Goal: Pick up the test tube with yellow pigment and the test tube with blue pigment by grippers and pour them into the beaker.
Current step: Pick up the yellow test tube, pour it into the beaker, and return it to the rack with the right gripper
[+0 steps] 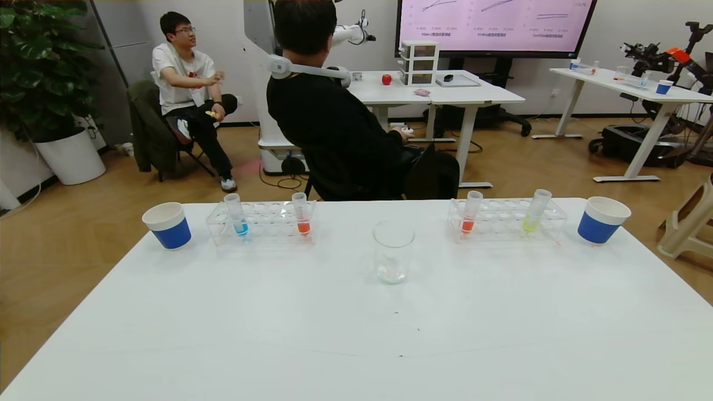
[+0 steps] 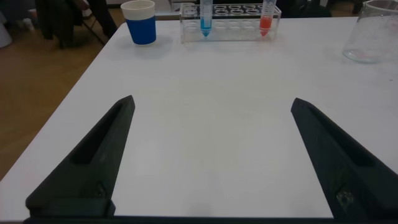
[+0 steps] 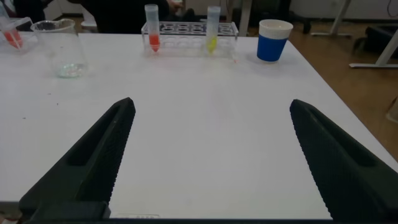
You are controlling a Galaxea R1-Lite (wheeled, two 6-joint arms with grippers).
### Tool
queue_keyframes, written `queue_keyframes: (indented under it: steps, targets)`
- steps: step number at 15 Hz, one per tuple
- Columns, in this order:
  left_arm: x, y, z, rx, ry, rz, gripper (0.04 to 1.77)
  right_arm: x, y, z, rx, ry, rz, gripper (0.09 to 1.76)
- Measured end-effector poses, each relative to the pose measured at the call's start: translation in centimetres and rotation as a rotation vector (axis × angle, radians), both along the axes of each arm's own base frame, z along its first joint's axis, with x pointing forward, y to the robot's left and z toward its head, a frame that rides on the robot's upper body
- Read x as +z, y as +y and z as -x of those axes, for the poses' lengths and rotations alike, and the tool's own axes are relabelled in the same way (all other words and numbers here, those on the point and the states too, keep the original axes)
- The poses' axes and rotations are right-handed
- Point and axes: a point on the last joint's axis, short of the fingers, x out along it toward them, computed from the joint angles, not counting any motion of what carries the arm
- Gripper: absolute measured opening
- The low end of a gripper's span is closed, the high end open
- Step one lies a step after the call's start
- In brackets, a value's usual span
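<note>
The test tube with blue pigment (image 1: 236, 214) stands upright in the left clear rack (image 1: 262, 221); it also shows in the left wrist view (image 2: 205, 16). The test tube with yellow pigment (image 1: 535, 210) stands in the right clear rack (image 1: 507, 220) and shows in the right wrist view (image 3: 212, 28). The beaker (image 1: 393, 252) stands between the racks, nearer me; it shows in both wrist views (image 2: 373, 31) (image 3: 59, 48). My left gripper (image 2: 212, 106) is open and empty over bare table, well short of the left rack. My right gripper (image 3: 211, 106) is open and empty, well short of the right rack. Neither gripper shows in the head view.
Each rack also holds an orange-red tube (image 1: 301, 213) (image 1: 470, 211). A blue-and-white paper cup (image 1: 167, 224) stands left of the left rack, another (image 1: 601, 219) right of the right rack. A seated person (image 1: 340, 111) is just beyond the table's far edge.
</note>
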Motion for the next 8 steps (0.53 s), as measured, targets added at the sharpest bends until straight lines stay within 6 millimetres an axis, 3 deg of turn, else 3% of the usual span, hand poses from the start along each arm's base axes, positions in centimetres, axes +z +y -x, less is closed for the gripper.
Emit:
queue_keyframes:
  steps: [4,6,8]
  targets:
    - [0.0,0.0,0.0,0.000,0.000,0.000,1.75,5.2,0.0,0.1,0.016,-0.049,-0.006,1.74]
    - [0.0,0.0,0.0,0.000,0.000,0.000,1.75,7.9,0.0,-1.1,0.031,-0.027,-0.007,1.74]
    - [0.0,0.0,0.0,0.000,0.000,0.000,1.75,10.4,0.1,-3.6,0.044,0.001,-0.005,1.74]
